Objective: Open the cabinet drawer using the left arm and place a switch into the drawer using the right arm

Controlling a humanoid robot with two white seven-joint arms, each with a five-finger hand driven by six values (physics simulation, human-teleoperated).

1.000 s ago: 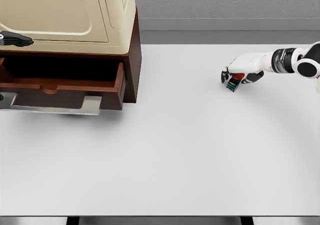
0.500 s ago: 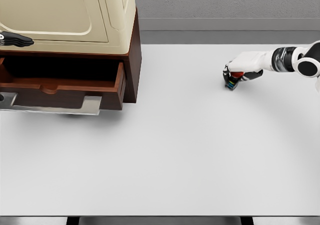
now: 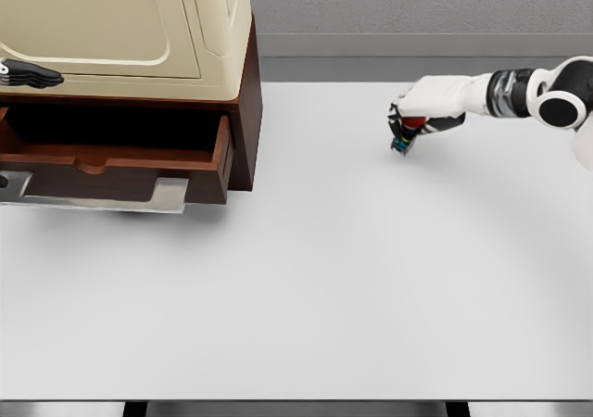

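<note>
The near part of the wide white table [image 3: 306, 296] is seen at the bottom of the head view, with a dark strip under its front edge. Further back, at the left, the open dark brown wooden drawer [image 3: 120, 162] is pulled out of the brown cabinet [image 3: 246, 111], and its flat grey metal handle plate [image 3: 102, 195] is seen along its front, low and toward the viewer. The inside of the drawer is dark, and its content cannot be told. On top of the cabinet a large cream-coloured rounded casing [image 3: 130, 28] is placed. At the far left edge, against this casing, a small black finger-like part [image 3: 28, 72] is visible; whether it belongs to the left hand cannot be told, because its arm is not seen. At the right, further back on the table, the white right arm comes in from the right edge, and the right hand [image 3: 417, 120] is curled around the small switch [image 3: 401, 145], a dark block with red and with blue and green marks at its lower end. The switch is held under the fingers, tilted, close above the table surface and well apart from the drawer.
</note>
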